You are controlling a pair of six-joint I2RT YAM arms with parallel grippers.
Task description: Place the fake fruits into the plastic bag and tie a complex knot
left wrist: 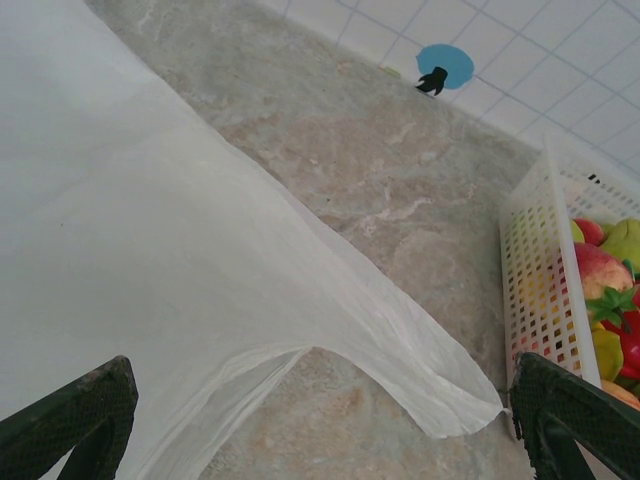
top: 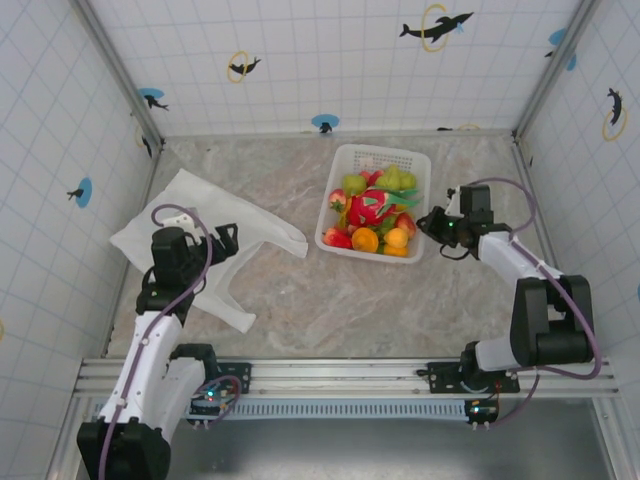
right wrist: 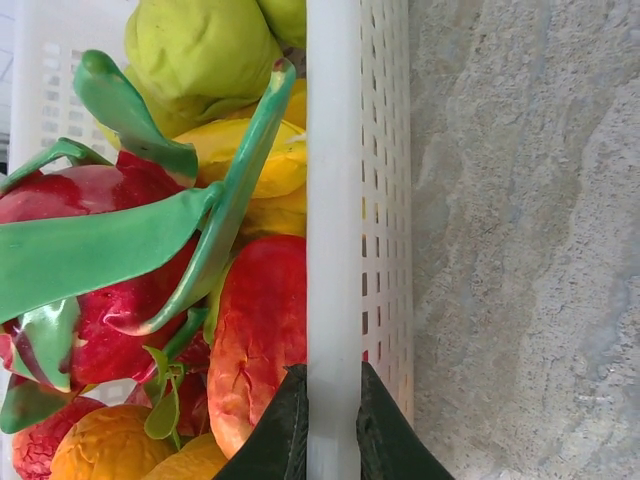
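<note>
- Meanwhile, the right gripper (right wrist: pixel 332 378) pinches the wall of a rigid white lattice basket (right wrist: pixel 332 200) heaped with glossy plastic fake fruits (right wrist: pixel 90 260).
- Opposite, the left gripper (left wrist: pixel 320 372), jaws spread wide, hangs over a thin translucent white plastic bag (left wrist: pixel 150 250) lying flat on the marbled table (left wrist: pixel 400 180).

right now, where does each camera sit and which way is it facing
top external: above and behind the bases, looking down at the table; both arms, left gripper and right gripper show.
left wrist: low over the plastic bag, facing along it towards the basket; its open fingers show.
right wrist: looking down the basket's wall; its fingers pinch that wall beside the fake fruits.
shared: all three see the basket and fruits.
</note>
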